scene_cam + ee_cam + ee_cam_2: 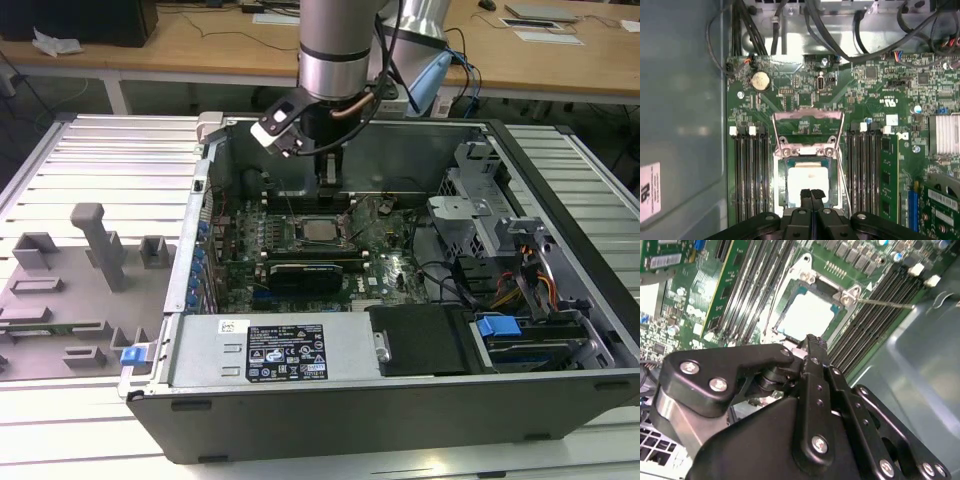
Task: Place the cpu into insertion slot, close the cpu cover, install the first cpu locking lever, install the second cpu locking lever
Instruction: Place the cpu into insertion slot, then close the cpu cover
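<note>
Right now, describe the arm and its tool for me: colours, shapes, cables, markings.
The arm is a smooth silver-grey cylinder ending in a black wrist, with a white-and-black camera block on its side and black cables running down it. The tool is matte black: flat linkage bars joined by silver screw heads, tapering to two slim fingers.

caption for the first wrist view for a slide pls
Gripper with shut fingers at the cpu, which lies in the insertion slot; the cpu cover stands open.
</note>
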You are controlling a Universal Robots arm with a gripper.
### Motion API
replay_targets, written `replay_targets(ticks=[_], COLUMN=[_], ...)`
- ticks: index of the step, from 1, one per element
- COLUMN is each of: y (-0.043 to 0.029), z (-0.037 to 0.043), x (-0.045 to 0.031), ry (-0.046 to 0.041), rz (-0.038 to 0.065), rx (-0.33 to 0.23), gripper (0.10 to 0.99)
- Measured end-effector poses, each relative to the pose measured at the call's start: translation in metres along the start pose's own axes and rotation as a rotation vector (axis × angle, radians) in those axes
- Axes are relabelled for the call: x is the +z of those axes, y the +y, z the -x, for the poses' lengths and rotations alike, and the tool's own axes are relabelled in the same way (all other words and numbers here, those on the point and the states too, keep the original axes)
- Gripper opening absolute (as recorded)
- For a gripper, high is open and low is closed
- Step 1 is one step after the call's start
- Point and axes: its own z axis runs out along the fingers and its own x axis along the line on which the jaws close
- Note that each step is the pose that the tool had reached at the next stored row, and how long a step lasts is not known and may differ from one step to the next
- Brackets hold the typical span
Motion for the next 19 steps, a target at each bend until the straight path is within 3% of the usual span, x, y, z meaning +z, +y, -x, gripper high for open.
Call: replay_targets(ticks=[17,19], y=[0.0002,0.0003], z=[-0.0001,-0.0001], x=[-0.0028,-0.0059], ry=[0.0,-0.0002], rz=[0.0,0.0], rx=[0.0,0.0], gripper=[0.106,0.106])
